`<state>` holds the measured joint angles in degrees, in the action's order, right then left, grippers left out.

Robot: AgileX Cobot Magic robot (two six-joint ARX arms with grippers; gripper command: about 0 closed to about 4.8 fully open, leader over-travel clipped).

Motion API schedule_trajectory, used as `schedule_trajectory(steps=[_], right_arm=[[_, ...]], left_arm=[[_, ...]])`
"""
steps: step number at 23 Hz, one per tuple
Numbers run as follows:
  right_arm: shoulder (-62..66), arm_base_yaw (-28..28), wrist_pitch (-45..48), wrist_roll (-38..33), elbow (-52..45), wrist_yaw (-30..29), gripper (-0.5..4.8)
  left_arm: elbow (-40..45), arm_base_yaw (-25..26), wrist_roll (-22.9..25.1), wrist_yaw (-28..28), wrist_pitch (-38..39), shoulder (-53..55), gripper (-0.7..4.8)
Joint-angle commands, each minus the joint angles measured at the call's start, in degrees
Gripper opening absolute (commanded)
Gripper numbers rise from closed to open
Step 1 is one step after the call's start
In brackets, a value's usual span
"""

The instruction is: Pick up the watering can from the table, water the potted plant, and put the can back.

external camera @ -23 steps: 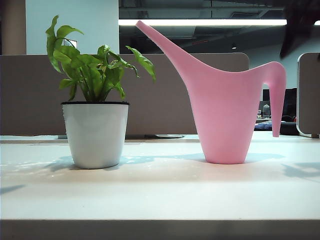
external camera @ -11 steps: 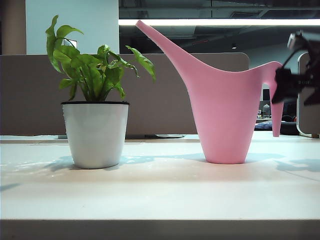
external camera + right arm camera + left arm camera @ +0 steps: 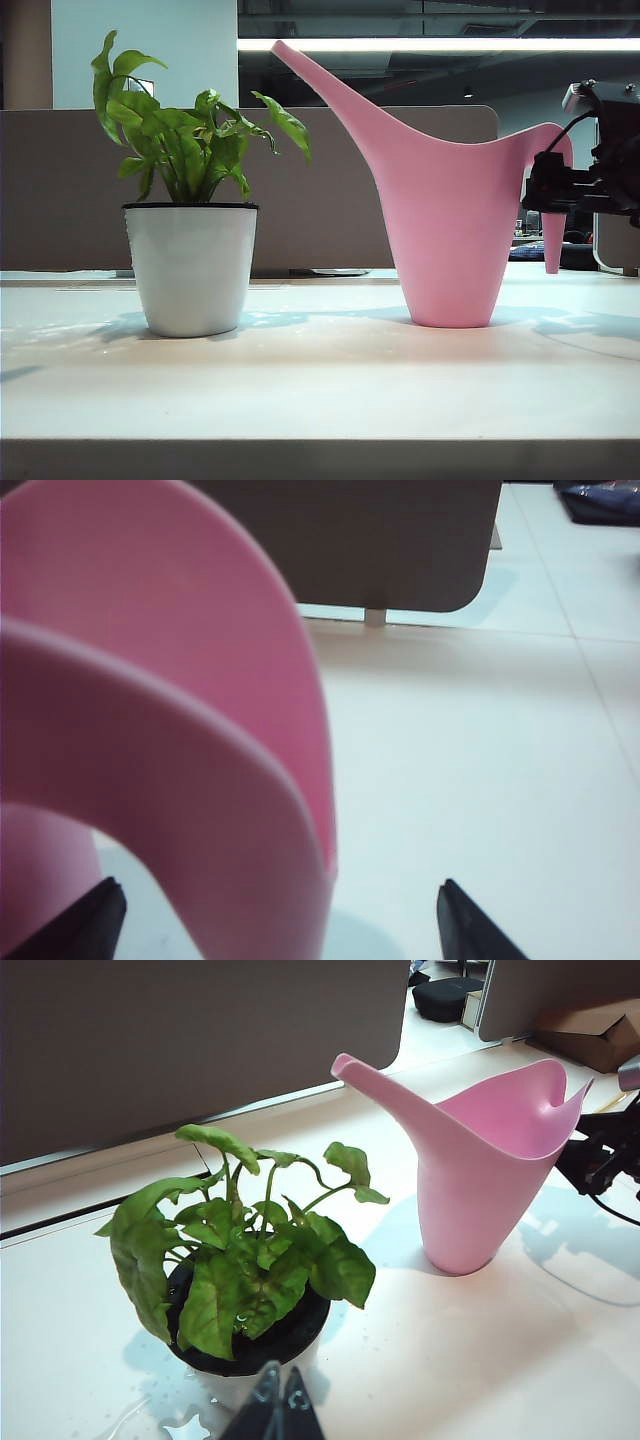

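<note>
While the pink watering can (image 3: 447,225) stands upright on the off-white counter (image 3: 320,380), its long spout slanting up toward the potted plant (image 3: 190,200) well to its left, the right gripper (image 3: 275,915) sits at the can's curved handle on the far right of the exterior view; from the right wrist view its two dark fingertips (image 3: 470,925) stand wide apart on either side of the handle's pink band, released and not grasping it, though I cannot tell whether either tip touches the plastic; the left gripper (image 3: 272,1412) hangs above and just in front of the plant's white pot, its two dark tips pressed close together, clenched on nothing; the plant's wavy green leaves spread over the dark rim; a grey partition (image 3: 330,180) runs behind both things.
</note>
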<state>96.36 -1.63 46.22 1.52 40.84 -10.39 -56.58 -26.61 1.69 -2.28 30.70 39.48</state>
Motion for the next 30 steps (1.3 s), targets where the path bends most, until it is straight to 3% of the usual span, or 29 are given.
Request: schedule_trajectory(steps=[1,15,17,18,19,23,26,30], right_arm=[[0.5,0.0,3.0,0.0,0.3,0.0,4.18],[3.6,0.0,8.7,0.4,0.8,1.6,4.17],[3.8,0.0,9.7,0.4,0.8,1.5,3.57],[3.8,0.0,9.7,0.4,0.8,1.5,2.64],[3.8,0.0,9.7,0.4,0.8,1.5,2.27],[3.8,0.0,9.8,0.4,0.8,1.5,2.01],[3.8,0.0,9.8,0.4,0.8,1.4,1.19],[3.8,0.0,12.0,0.4,0.8,1.4,1.16]], left_arm=[[-0.4,-0.1,0.3,0.2,-0.7,-0.1,-0.05],[-0.4,-0.2,0.2,0.1,-0.3,-0.1,-0.05],[-0.4,-0.2,0.2,0.1,0.1,-0.1,-0.05],[-0.4,-0.2,0.2,0.1,0.4,-0.1,-0.05],[-0.4,-0.2,0.2,0.1,0.5,-0.1,-0.05],[-0.4,-0.2,0.2,0.1,0.5,-0.1,-0.05],[-0.4,-0.2,-0.2,0.1,0.6,-0.1,-0.05],[-0.4,-0.2,-0.2,0.1,0.5,-0.1,-0.05]])
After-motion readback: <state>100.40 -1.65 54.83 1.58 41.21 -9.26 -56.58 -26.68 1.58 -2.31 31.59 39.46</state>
